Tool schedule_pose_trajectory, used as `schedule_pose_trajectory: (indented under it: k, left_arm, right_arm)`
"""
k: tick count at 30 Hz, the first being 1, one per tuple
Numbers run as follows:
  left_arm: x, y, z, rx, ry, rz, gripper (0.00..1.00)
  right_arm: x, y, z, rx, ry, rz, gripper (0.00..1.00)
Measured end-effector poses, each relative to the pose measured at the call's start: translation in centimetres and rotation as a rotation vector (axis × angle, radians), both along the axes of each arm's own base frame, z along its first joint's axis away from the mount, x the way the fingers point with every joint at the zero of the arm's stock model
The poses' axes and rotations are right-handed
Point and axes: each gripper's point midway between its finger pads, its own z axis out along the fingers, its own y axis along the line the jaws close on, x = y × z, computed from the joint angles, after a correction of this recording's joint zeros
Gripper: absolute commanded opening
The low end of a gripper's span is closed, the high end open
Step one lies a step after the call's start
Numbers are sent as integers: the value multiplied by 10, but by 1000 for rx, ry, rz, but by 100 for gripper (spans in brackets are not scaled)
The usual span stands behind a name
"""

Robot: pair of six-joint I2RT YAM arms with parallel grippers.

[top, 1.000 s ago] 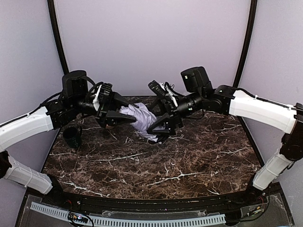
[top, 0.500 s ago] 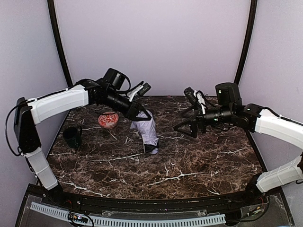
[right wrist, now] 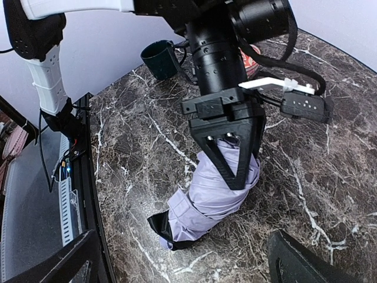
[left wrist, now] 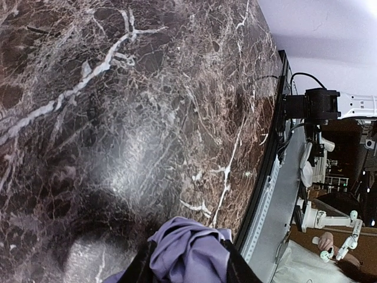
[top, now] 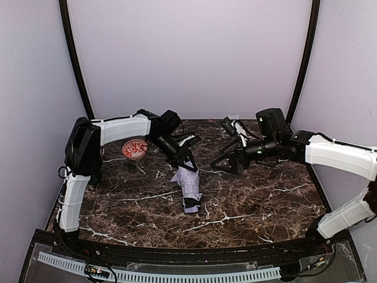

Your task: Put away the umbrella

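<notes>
Top external view: a compact umbrella of pale lavender fabric (top: 188,187) stands tilted on the dark brown marble table (top: 265,200), to the right of the small red-patterned bowl (top: 135,148) and nearer the arm bases than the bowl. Its lower, black-edged end rests on the marble. Its upper end is clamped in the left gripper (top: 181,158). The right gripper (top: 228,163) hangs farther right of the bowl, apart from the umbrella, with its jaws spread and holding nothing.

Left wrist view: bunched lavender cloth (left wrist: 189,256) sits pinched between the two dark fingers (left wrist: 143,270). Beyond it there is mostly marble, and the bowl is out of sight.

Right wrist view: the left gripper (right wrist: 231,154) bites the top of the rolled bundle (right wrist: 209,197), and a black flap pokes out at its foot. The right gripper's own fingers (right wrist: 73,259) stand wide at the frame's lower corners. A dark green mug (right wrist: 162,59) stands behind.

The umbrella is probably light. Its cloth is soft and slick and likely to slide or bunch, while the shaft inside is stiff. A grip across the middle of the roll, squeezing through to that core, should hold better than pinching loose folds.
</notes>
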Motion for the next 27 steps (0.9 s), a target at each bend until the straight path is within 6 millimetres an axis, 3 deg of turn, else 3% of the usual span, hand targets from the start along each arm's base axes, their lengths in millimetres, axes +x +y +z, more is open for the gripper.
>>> schedule_pose_trajectory:
  k: [9,14,20,21,25,27]
  left_arm:
    - [29,-10,-32,25,66,15,38]
    - [42,-16,-44,32,11,-4,52]
    - [50,-12,-62,75,-50,-12,60]
    - [52,-11,-63,80,-64,-10,63]
    - [63,-13,-65,80,-126,-6,97]
    - [67,-16,-59,62,-151,-5,99]
  right_arm:
    - [3,2,4,15,-12,-4,99]
    - [4,3,4,19,-16,-5,99]
    - [4,3,3,18,-16,-5,99]
    - [4,3,3,18,-15,-6,99]
    - [5,3,4,17,-14,-10,99]
    - [6,2,3,15,-16,-19,99]
